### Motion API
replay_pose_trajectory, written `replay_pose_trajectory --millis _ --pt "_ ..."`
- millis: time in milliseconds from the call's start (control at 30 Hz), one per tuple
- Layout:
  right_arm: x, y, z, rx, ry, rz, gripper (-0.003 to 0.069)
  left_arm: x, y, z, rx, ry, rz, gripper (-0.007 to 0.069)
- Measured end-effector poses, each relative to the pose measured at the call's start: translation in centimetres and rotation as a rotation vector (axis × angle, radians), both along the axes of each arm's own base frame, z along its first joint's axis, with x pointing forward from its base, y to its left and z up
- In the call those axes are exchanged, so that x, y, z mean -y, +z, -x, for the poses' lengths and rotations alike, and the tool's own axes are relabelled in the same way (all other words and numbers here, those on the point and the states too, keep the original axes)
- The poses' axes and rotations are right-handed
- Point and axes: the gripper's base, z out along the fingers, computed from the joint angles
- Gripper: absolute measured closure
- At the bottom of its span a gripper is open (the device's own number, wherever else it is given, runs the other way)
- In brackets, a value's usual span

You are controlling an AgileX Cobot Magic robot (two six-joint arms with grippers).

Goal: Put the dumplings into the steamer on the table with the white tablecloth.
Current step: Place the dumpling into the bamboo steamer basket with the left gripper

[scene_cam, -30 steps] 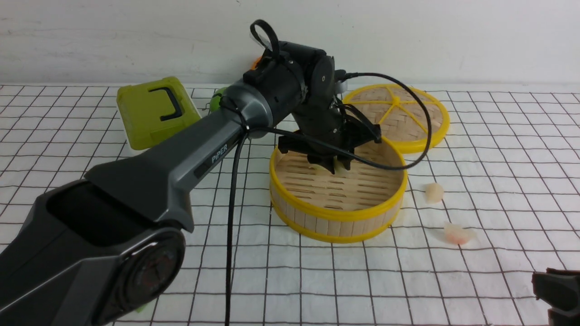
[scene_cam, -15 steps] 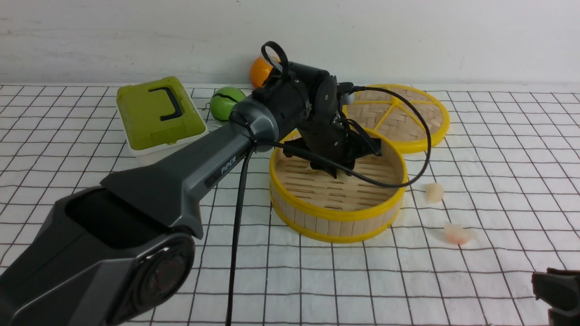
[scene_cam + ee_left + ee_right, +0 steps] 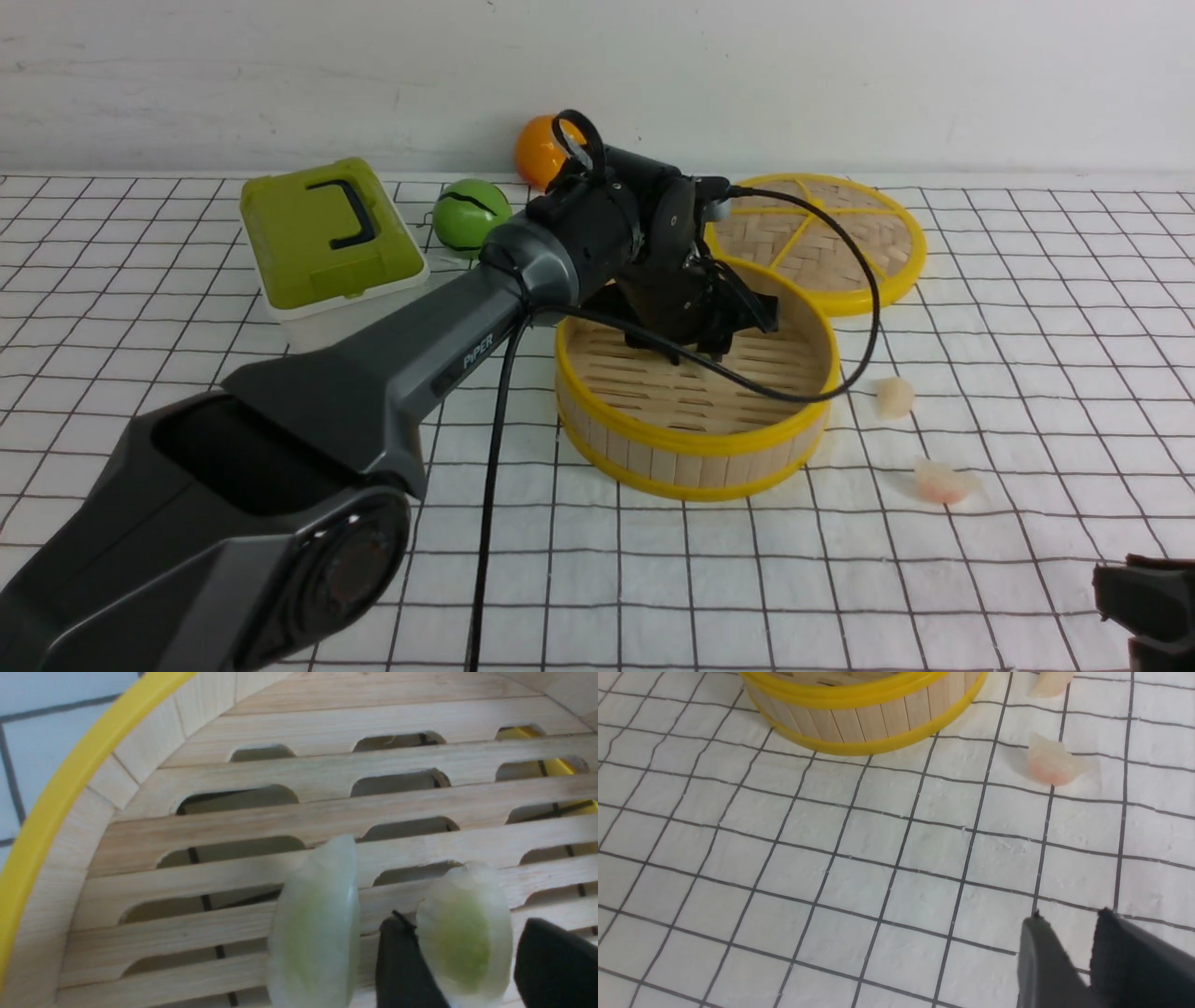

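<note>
front view: my left end effector (image 3: 695, 341) reaches into the one steamer (image 3: 693, 446); two dumplings (image 3: 893, 398) lie on the tabletop (image 3: 1027, 373). left wrist view alone shows two green dumplings (image 3: 317, 924) inside, one between my spread fingers (image 3: 402, 966). right wrist view: my right end effector (image 3: 1083, 956) hangs slightly parted, empty.

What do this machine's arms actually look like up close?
The left arm is a chunky grey and black shell with white "PIPER" lettering, and a thin black cable loops along it. Both the left end effector and the right end effector have matte black fingers.
</note>
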Motion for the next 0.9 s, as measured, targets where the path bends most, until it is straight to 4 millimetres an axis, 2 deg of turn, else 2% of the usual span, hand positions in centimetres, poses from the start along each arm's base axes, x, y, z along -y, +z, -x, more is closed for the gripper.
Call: replay_pose_trajectory --millis 67,133,167,200,233,267,300,367,467,533,600,633,700,800,833,867,900 --pt "0.0 -0.1 0.1 -0.016 0.007 0.001 0.0482 -0.2 1.1 0.4 -0.024 0.003 -0.001 0.0244" --pt "-0.2 -0.2 0.4 -0.057 0.026 0.003 0.0458 -0.6 3.8 1.3 -0.047 -0.002 0.008 0.0237" --pt "-0.3 -0.1 0.5 -0.09 0.043 0.005 0.0425 -1.0 6.6 2.3 -0.057 -0.022 0.014 0.0244" --pt "-0.3 0.0 0.5 -0.092 0.045 0.005 0.0419 -1.0 6.7 2.3 -0.053 -0.025 0.017 0.0244" --pt "-0.5 0.5 0.3 -0.125 0.066 0.006 0.0362 -1.8 11.2 3.8 -0.012 -0.07 0.032 0.0267" --pt "-0.6 0.9 0.1 -0.131 0.072 0.007 0.0342 -2.2 13.4 4.5 0.025 -0.09 0.046 0.0283" --pt "-0.7 1.6 -0.3 -0.143 0.084 0.011 0.0301 -3.0 16.7 5.7 0.087 -0.114 0.068 0.0312" --pt "-0.9 2.2 -1.3 -0.167 0.095 0.017 0.0259 -4.1 20.4 7.4 0.163 -0.133 0.097 0.0354" --pt "-1.3 3.3 -3.9 -0.221 0.113 0.038 0.0202 -6.7 27.2 11.3 0.312 -0.149 0.154 0.0462" --pt "-1.7 3.7 -6.1 -0.251 0.117 0.045 0.0191 -8.2 30.2 13.5 0.376 -0.15 0.183 0.0526" --pt "-1.9 3.4 -7.8 -0.282 0.117 0.051 0.0188 -9.3 31.8 15.1 0.407 -0.149 0.192 0.0571" --pt "-2.1 3.1 -9.4 -0.298 0.115 0.062 0.0188 -10.0 32.3 16.0 0.408 -0.15 0.181 0.0599" --pt "-2.2 2.5 -11.3 -0.308 0.113 0.095 0.0188 -11.2 32.7 17.6 0.405 -0.15 0.155 0.063" --pt "-2.2 0.9 -14.6 -0.334 0.119 0.184 0.0188 -13.2 31.1 19.7 0.338 -0.146 0.055 0.0636" --pt "-2.2 0.6 -15.0 -0.342 0.12 0.191 0.0188 -13.3 30.9 19.9 0.332 -0.145 0.048 0.0636" --pt "-2.2 -0.2 -16.4 -0.356 0.129 0.233 0.0188 -14.4 28.5 21.0 0.262 -0.139 -0.031 0.0636" --pt "-2.2 -1.0 -17.2 -0.372 0.134 0.253 0.0188 -15.1 27.2 21.8 0.226 -0.137 -0.072 0.0636"
